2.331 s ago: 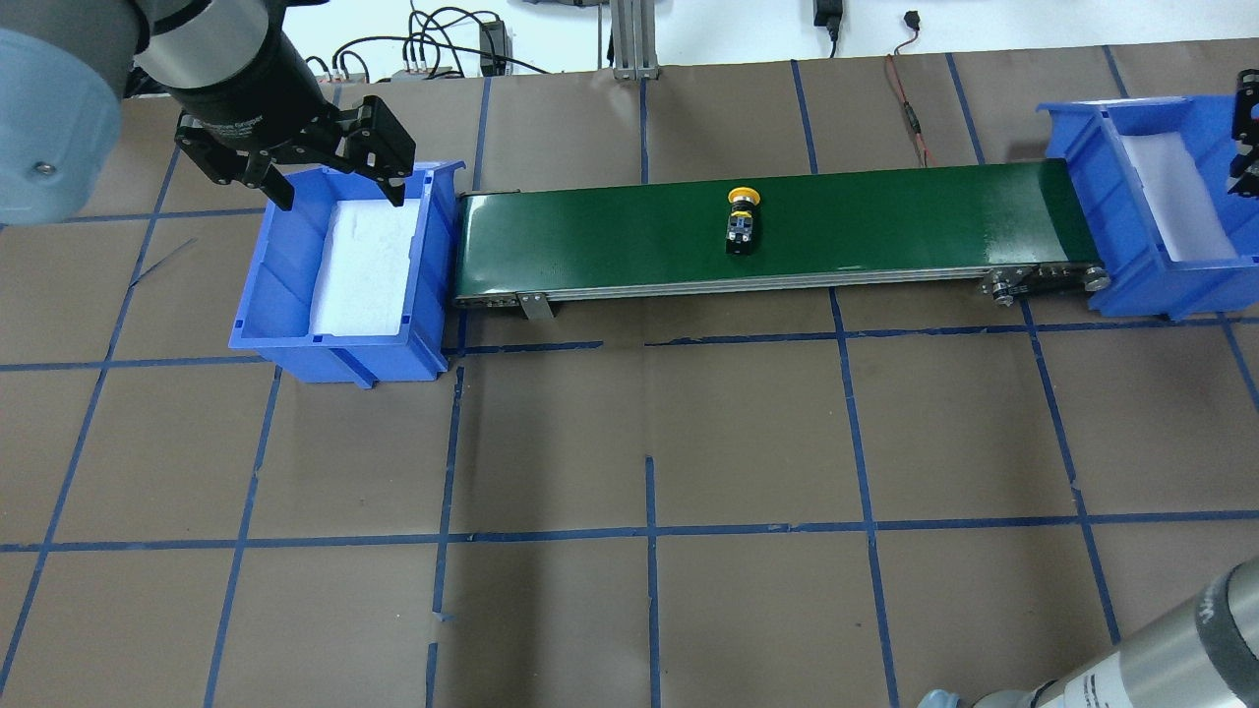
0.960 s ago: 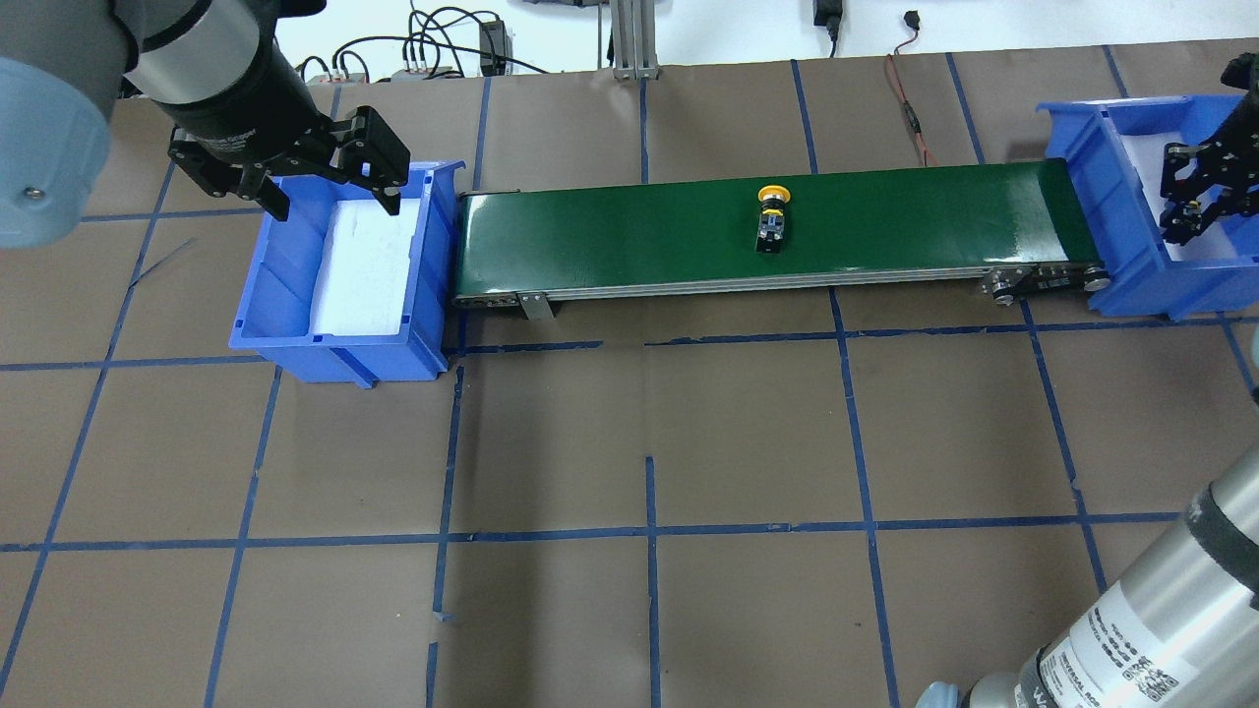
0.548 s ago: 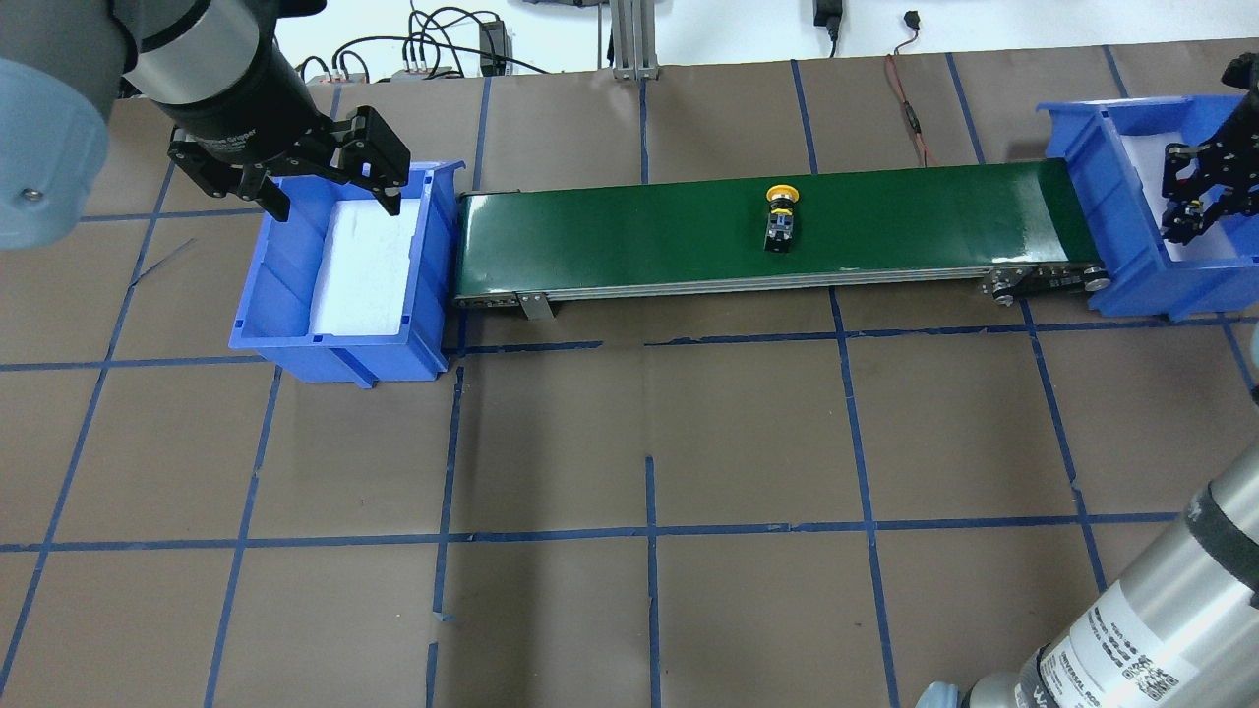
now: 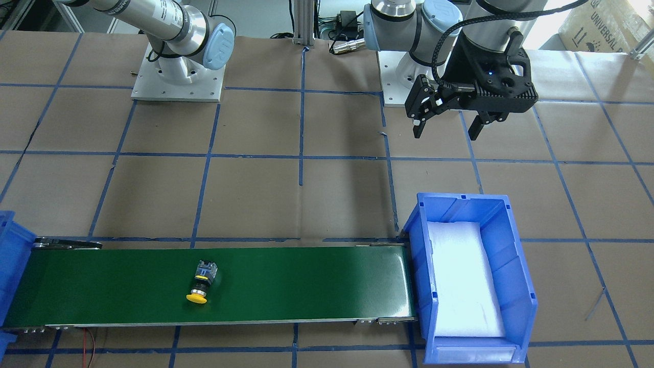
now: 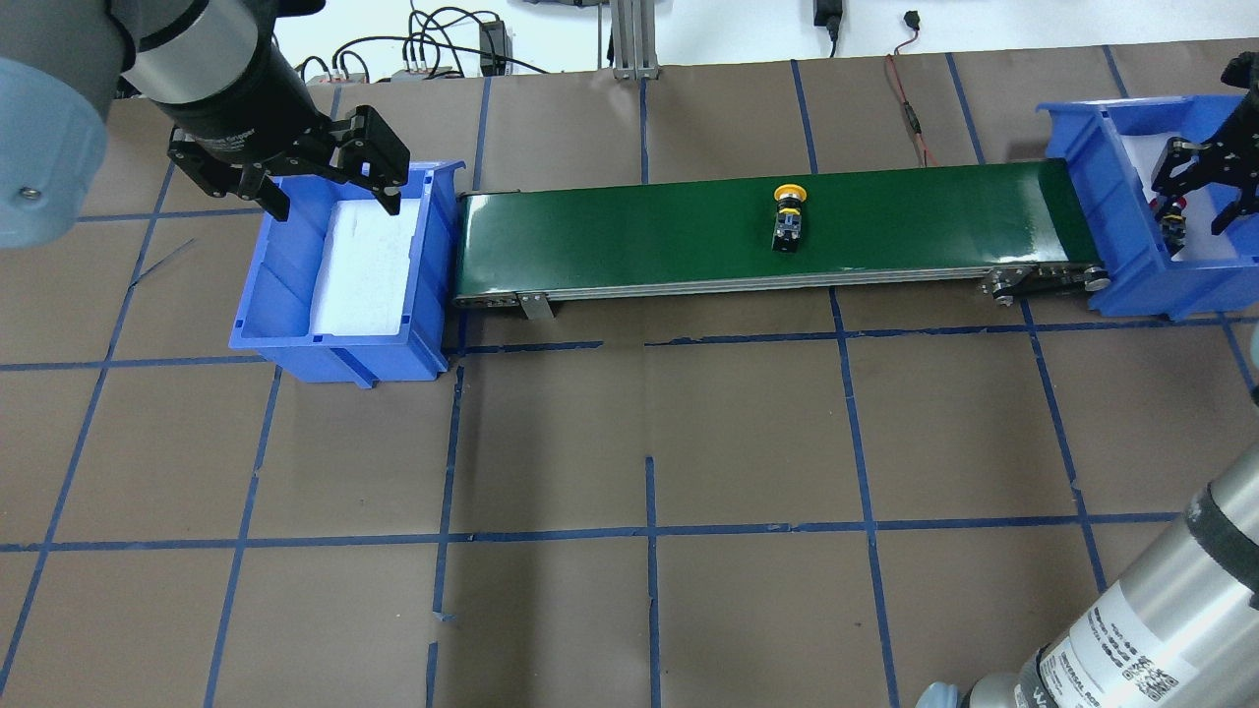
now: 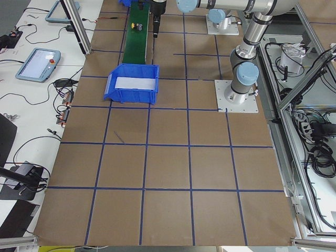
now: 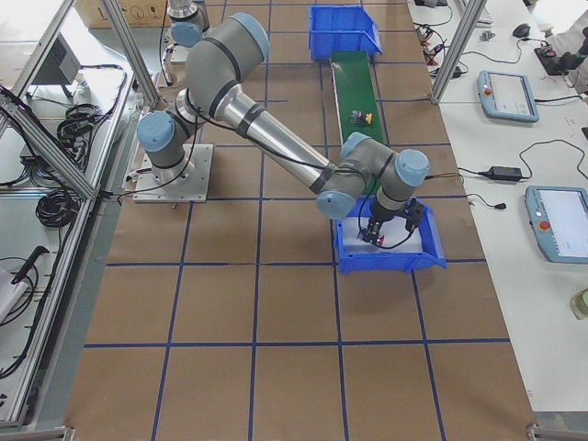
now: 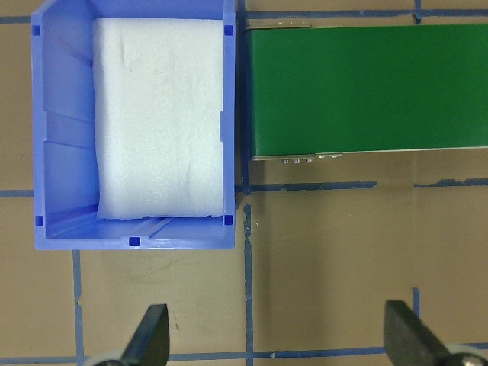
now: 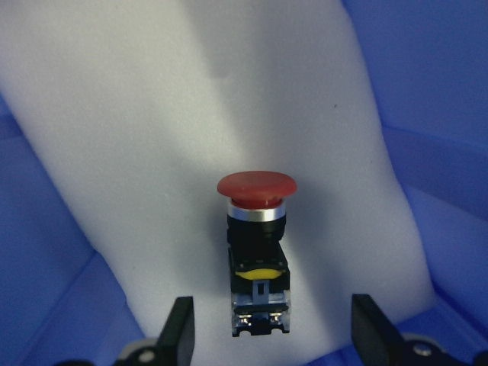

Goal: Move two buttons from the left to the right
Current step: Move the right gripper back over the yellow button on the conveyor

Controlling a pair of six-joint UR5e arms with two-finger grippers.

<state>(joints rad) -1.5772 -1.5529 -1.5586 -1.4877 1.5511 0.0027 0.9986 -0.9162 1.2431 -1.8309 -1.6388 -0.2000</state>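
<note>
Right, the right end effector (image 5: 1192, 202) has just let go: 0.5 s ago its jaws were pinched on the red button (image 9: 257, 229), now they stand wide apart holding nothing, low inside the right bin (image 5: 1116, 187). The red button lies on its side on the white foam pad (image 9: 152, 114), between the 2 fingertips but touching neither. I read that as button 1 of 2 delivered. Meanwhile the yellow button (image 5: 788, 214) has crept further right on the green conveyor belt (image 5: 629, 236); it is past the middle now, lying on its side with the cap toward the far edge, well apart from the right bin. The left end effector (image 5: 336, 204) sits where it was 1 s ago, jaws wide open and empty, raised beside the left bin (image 5: 285, 295) on the robot's side. That bin shows only foam in the wrist view, so the left arm's feeding job looks finished. What's left, as I judge it, is button 2 riding the belt to its right end. The right arm probably needs to lift clear of the bin first so it neither blocks the arrival nor knocks the red one. Nothing loose on the desk (image 5: 649, 442)
</note>
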